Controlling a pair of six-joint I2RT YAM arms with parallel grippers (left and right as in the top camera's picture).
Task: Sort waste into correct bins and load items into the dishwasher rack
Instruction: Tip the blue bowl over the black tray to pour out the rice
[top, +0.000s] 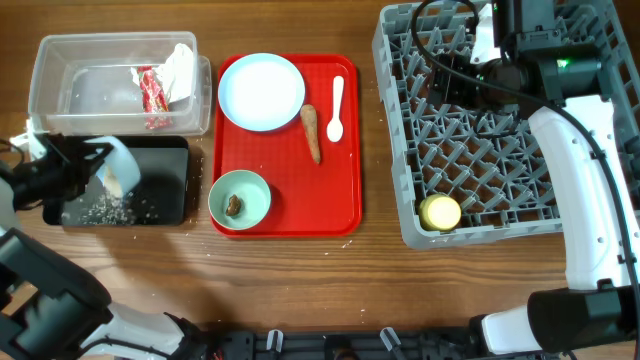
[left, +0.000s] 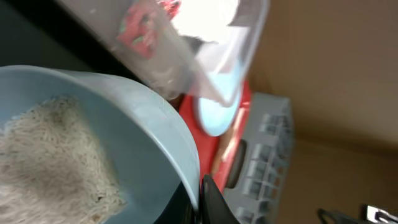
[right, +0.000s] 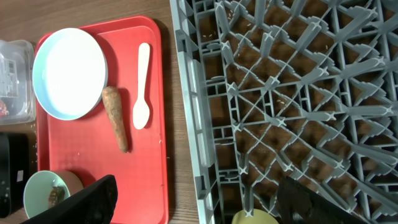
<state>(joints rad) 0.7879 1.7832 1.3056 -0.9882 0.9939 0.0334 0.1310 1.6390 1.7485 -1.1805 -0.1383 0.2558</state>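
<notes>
My left gripper is shut on the rim of the small white bowl, held tilted over the black tray. Rice lies in the bowl, and grains lie scattered in the tray. The clear tub holds the red wrapper and tissue. The plate, carrot, spoon and green bowl with the brown lump sit on the red tray. My right gripper is open and empty above the rack, which holds the yellow cup.
The flat red tray lies between the bins and the rack. A strip of bare wood separates its right edge from the rack's left wall. The right arm's white links run down the table's right side.
</notes>
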